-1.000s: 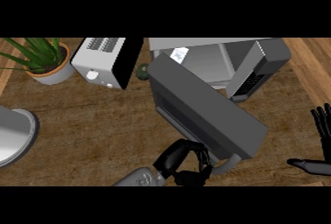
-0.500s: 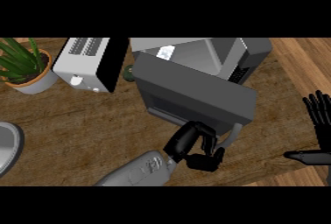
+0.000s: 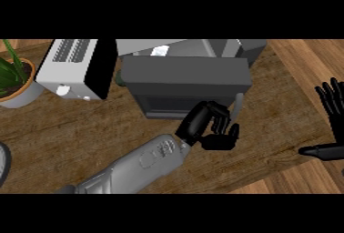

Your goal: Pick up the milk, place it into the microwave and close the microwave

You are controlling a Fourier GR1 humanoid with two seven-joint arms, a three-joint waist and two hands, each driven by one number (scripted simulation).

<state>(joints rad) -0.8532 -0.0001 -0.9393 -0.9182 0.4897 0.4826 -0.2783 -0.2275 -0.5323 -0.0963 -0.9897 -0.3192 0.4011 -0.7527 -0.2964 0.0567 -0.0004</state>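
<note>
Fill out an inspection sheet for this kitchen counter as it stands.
Surface: wooden counter, bare in front of the microwave.
Job's things: microwave, door nearly shut; milk partly visible inside, above the door.
Clutter: toaster left of the microwave; potted plant at far left.
Hands: left hand against the door's lower front, fingers curled, holding nothing; right hand open, resting at the right edge.
Cables: nothing seen.
Surroundings: a round rim at the left edge, not identifiable.
</note>
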